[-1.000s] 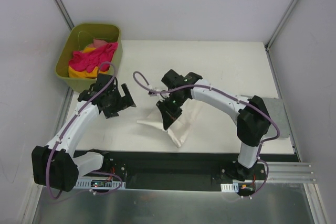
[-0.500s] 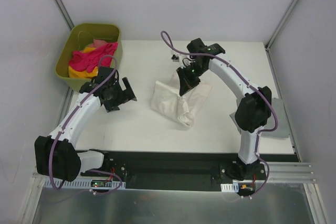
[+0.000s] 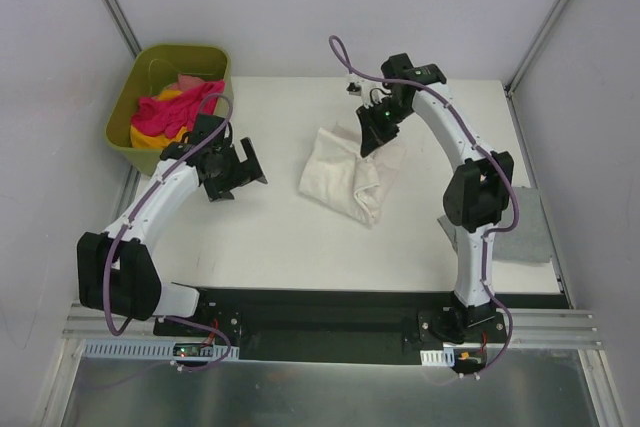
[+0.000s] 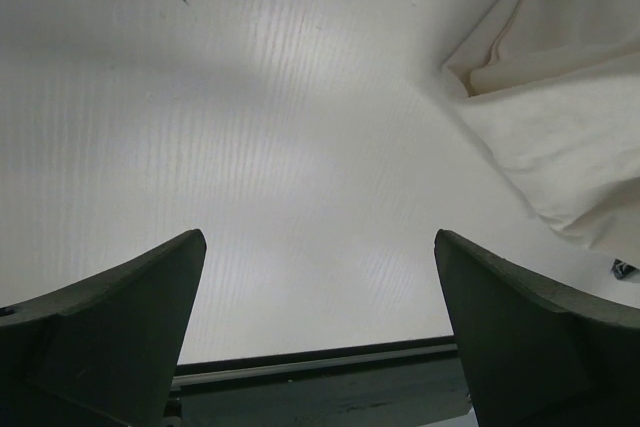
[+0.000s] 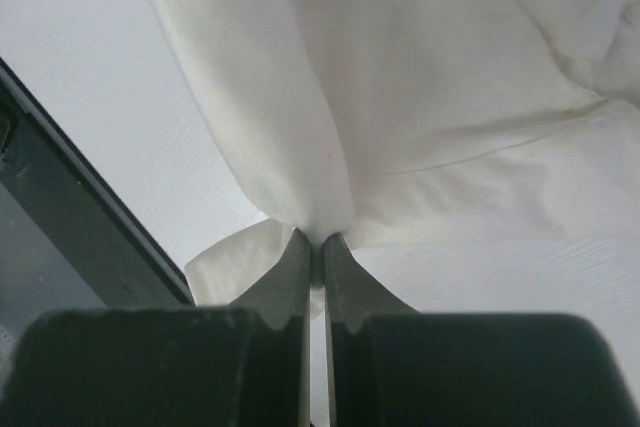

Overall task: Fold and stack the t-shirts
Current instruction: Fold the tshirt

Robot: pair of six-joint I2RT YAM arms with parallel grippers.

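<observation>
Fingers (image 5: pixel 292 277) of the right gripper (image 5: pixel 318 242) are pressed together on a thin pinch of the cream-white t-shirt (image 5: pixel 430 97), and the cloth fans out from that one point. I cannot tell how many layers are in the pinch. In the overhead view the right gripper (image 3: pixel 372 137) stands at the shirt's far side, close to the far edge of the table (image 3: pixel 300 237).

The cream-white t-shirt (image 3: pixel 345 172) lies bunched about mid-table, nearer the far edge, with a lapped ridge along its right side. It is not flat and not folded.

The left gripper (image 4: pixel 318 239) has its fingers spread wide over bare table, holding nothing. One corner of the shirt (image 4: pixel 560 147) shows at the right of its view, apart from it. Overhead, the left gripper (image 3: pixel 240 169) sits toward the left edge, beside the shirt but not touching it.

Risks, as I judge them:
- Slip: the hold is small and near the fingertips, so a firm pull may strip the cloth out.
- Drag: nothing anchors the shirt, so any pull by the right arm may slide the whole bundle instead of spreading it.
- Overrun: a pull toward the far edge could take cloth off the table.
- False fold: the ridge, if not opened, will be folded in.

The pink t-shirt (image 3: pixel 175 112) and the yellow t-shirt (image 3: pixel 150 139) wait in the olive-green tub (image 3: pixel 118 122) off the far-left corner.
</observation>
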